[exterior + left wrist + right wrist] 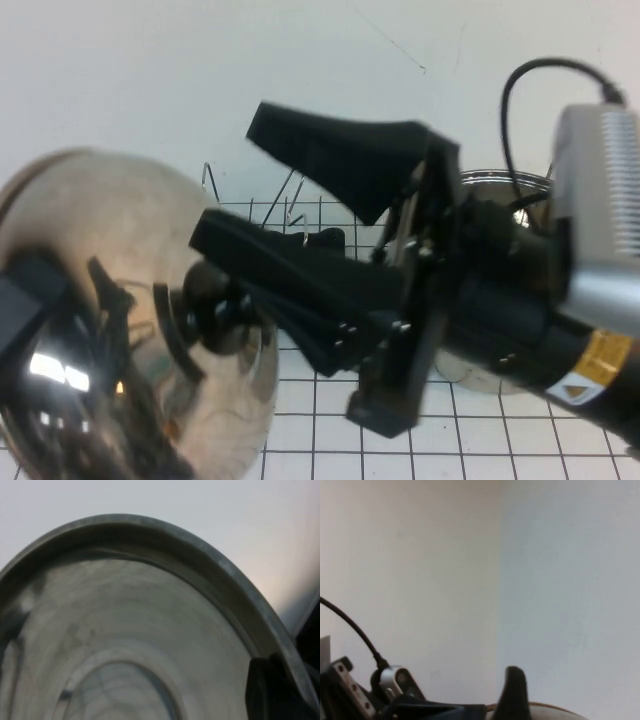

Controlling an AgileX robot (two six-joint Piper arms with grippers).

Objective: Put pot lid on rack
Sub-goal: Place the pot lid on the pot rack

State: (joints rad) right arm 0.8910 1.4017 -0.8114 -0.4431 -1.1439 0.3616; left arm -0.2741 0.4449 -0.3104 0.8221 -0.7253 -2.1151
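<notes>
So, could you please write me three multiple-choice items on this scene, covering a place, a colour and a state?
1. Where is the rack?
A. In front of the pot lid
B. On top of the pot
C. Behind the right pincer

2. What colour is the pot lid's knob?
A. Red
B. Black
C. Silver

3. What is the right pincer's state?
A. Open
B. Shut on the knob
C. Shut on a rack wire

Answers:
1. C: the rack's wires rise behind the right pincer.
2. B: the knob shows black on the shiny pot lid.
3. A: its jaws gape wide apart beside the knob, gripping nothing.

The left pincer sits at the lid's rim.
</notes>
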